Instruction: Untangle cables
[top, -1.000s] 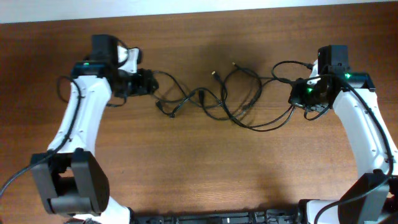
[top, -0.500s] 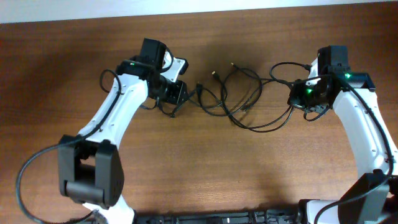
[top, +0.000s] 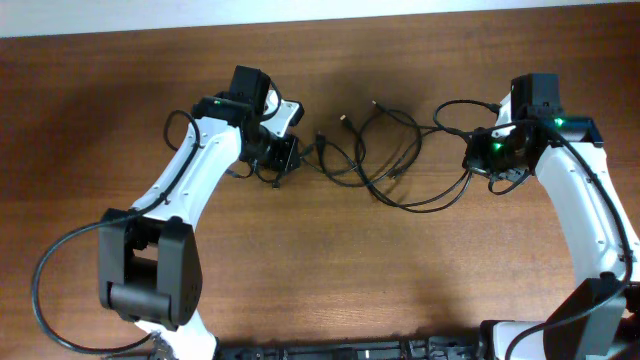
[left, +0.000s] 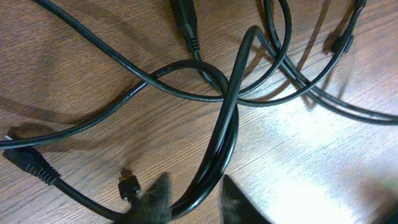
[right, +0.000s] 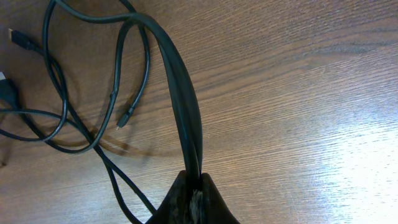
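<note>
Cables: a loose tangle of cables (left: 229, 118) on the bench (top: 330, 290), mid-bench between the two arms, loops crossing each other.
Left end effector: left end effector (left: 194, 198) is at the tangle's left edge, low over the wood, fingers spread to either side of a doubled strand (left: 211, 163). They appear not to be clamping it.
Right end effector: right end effector (right: 194, 186) is at the tangle's right edge, pressed together on two cables lying side by side.
Key relation: the doubled strand runs straight away from the left fingers, its long axis roughly in line with the wrist, up to a crossing where other loops lie over and under it. The left arm is nearer that crossing.
Next move, as I judge it: close on the strand and draw it back out from the crossing while the right holds.
Change over the last second: the left arm has come in from further left to the tangle, whose left end is now bunched. The right arm has not moved.
</note>
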